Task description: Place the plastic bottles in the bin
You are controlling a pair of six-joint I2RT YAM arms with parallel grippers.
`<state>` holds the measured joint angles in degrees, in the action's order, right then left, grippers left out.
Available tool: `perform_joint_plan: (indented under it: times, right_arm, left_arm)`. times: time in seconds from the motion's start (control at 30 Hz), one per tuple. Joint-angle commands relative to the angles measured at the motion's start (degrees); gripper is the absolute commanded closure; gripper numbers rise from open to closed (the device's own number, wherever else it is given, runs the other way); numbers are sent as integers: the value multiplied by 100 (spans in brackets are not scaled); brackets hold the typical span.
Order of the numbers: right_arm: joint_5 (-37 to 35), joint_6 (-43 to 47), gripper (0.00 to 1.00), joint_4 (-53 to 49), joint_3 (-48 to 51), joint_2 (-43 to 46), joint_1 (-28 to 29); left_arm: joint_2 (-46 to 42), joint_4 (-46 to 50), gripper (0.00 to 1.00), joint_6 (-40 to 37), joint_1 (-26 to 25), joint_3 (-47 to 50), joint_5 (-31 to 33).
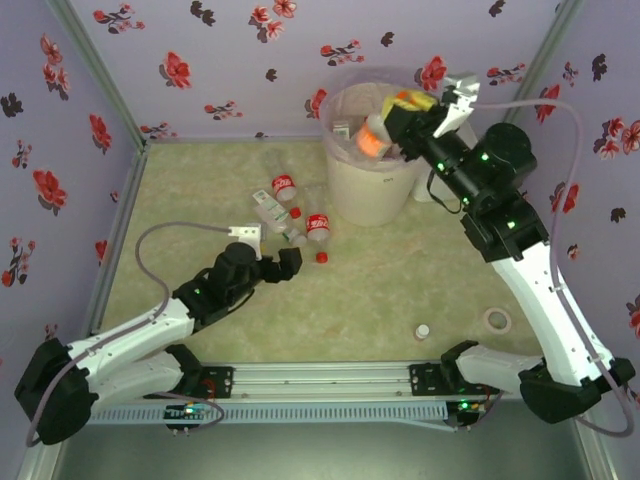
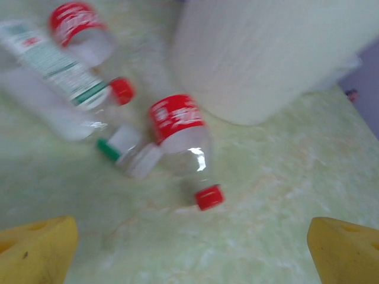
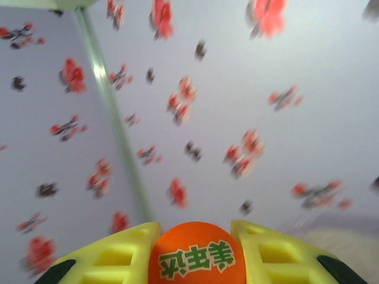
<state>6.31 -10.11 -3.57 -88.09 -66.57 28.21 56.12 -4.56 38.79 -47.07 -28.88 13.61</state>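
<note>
Risk: we are seeing right gripper (image 1: 388, 128) pinching bottle (image 1: 373, 141) over bin (image 1: 345, 178); off-centre release could be bouncing it out. Left gripper (image 2: 189, 254) gaping.

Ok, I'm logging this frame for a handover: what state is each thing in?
bin, upright, open-topped
right fingers, shut on the orange-capped bottle over the bin
left fingers, open and empty
middle red-labelled bottle, capped, lying on its side
green-white-labelled bottle, capped, lying on its side
tape roll, lying flat
</note>
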Motion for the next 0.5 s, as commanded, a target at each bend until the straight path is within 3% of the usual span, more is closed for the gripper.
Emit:
perform_joint_plan:
  times: [0.0, 0.23, 0.47]
  right_arm:
    - [-776, 1138, 96, 1096, 172, -698, -357]
    - [-365, 1142, 98, 1241, -902, -2317, -716]
    - [270, 745, 98, 817, -1490, -3348, -781]
  left_arm:
    - [-125, -151, 2, 1122, 72, 419, 315]
    - [-748, 212, 2, 1361, 92, 638, 221]
    - [-889, 140, 3, 1556, 145, 665, 268]
